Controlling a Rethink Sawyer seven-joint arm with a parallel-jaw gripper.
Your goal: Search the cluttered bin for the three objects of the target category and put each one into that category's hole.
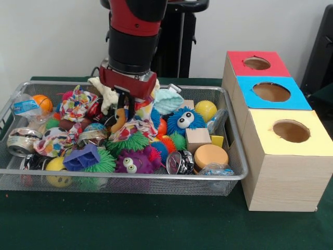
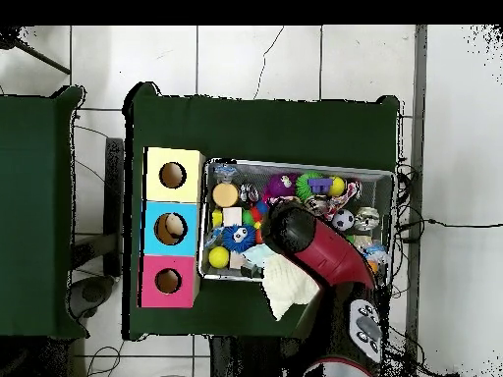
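My gripper (image 1: 123,110) is down in the wire bin (image 1: 235,139), buried among the clutter left of its middle, over a colourful cloth (image 1: 130,130) and an orange-yellow piece (image 1: 118,121). The arm (image 2: 295,236) hides it from above. Around it lie a blue fuzzy monster with eyes (image 1: 182,121), a purple fuzzy monster (image 1: 132,161), spiky green balls (image 1: 136,141), a yellow ball (image 1: 206,110), a wooden cube (image 1: 197,138), an orange disc (image 1: 210,155) and a crushed can (image 1: 179,162). Beside the bin stand three boxes with holes: red (image 1: 257,63), blue (image 1: 271,92), yellow (image 1: 291,131).
A cream cloth-like thing (image 1: 106,91) hangs beside the wrist at the bin's back rim. A blue block (image 1: 81,158), an orange ball (image 1: 41,102) and wrapped cans (image 1: 21,141) fill the bin's left part. Green cloth (image 1: 156,224) covers the table.
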